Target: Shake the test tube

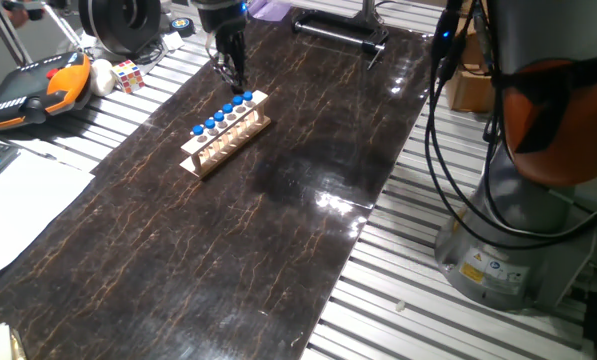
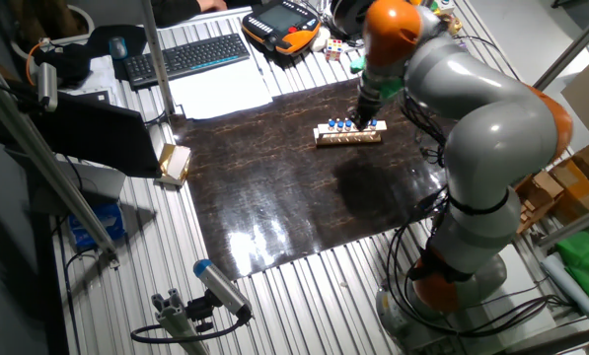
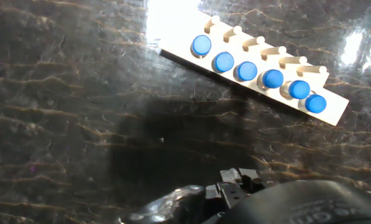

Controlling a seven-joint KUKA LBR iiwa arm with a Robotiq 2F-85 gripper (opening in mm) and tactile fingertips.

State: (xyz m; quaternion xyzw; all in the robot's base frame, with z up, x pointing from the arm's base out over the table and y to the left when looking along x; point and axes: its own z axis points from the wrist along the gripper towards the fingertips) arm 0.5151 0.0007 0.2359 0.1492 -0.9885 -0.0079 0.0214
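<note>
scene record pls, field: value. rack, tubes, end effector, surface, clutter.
rack: light wooden rack standing on the dark mat, lengthwise diagonal in one fixed view
tubes: blue-capped test tubes upright in the rack, six caps visible in the hand view, one row
end effector: end effector above the mat near the rack's far end, not touching any tube; open or shut not readable
surface: dark marbled mat over a slatted metal table
clutter: teach pendant, Rubik's cube, keyboard
task state: no tube lifted yet

Wooden rack on dark mat — Rubik's cube, keyboard beyond.
</note>
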